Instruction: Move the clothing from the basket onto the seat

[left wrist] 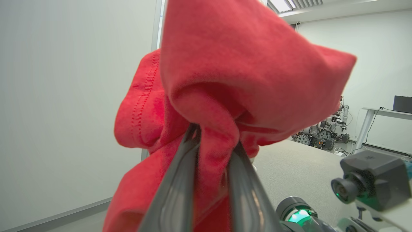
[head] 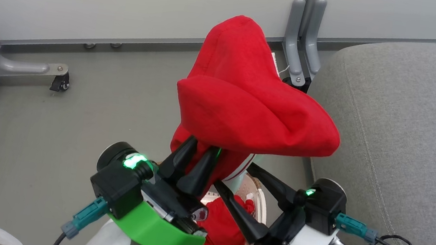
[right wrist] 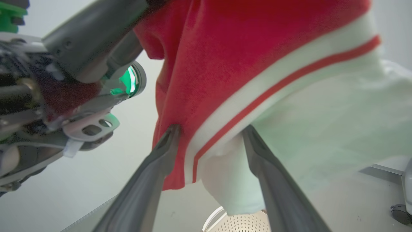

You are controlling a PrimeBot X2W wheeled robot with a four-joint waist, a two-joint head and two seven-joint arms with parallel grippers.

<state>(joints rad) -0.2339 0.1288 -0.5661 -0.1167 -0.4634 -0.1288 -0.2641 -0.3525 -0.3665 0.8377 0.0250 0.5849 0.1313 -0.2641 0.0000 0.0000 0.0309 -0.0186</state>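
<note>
Firstly, left gripper (head: 203, 148): above the basket's left half, its two dark fingers pinched together on a bunched fold of the lifted garment. In the left wrist view the cloth was squeezed between them. Gripping a gathered fold probably kept the load compact and let the rest hang free.

Lifted red garment (head: 246, 101): directly above the basket, draped up and over the left gripper. Its white hem with a red stripe (right wrist: 276, 93) hung above a pale mint-white cloth, over the basket's interior. It was likely held high so that it would clear the rim before any sideways carry.

Second red garment (head: 225, 229): crumpled inside the basket, not yet taken.

Cream perforated basket (head: 261, 204): below both grippers, brown woven-look rim towards the robot.

Right gripper (head: 233, 175): above the basket's right half, fingers spread wide and straddling the striped hem. One finger (right wrist: 167, 141) touched the cloth but no grip had closed. It seemed placed to steady the hanging edge or take a second hold.

Grey seat (head: 400, 142): just right of the basket, and neither garment rested on it. Judged stage: first garment lifted, transfer pending.
</note>
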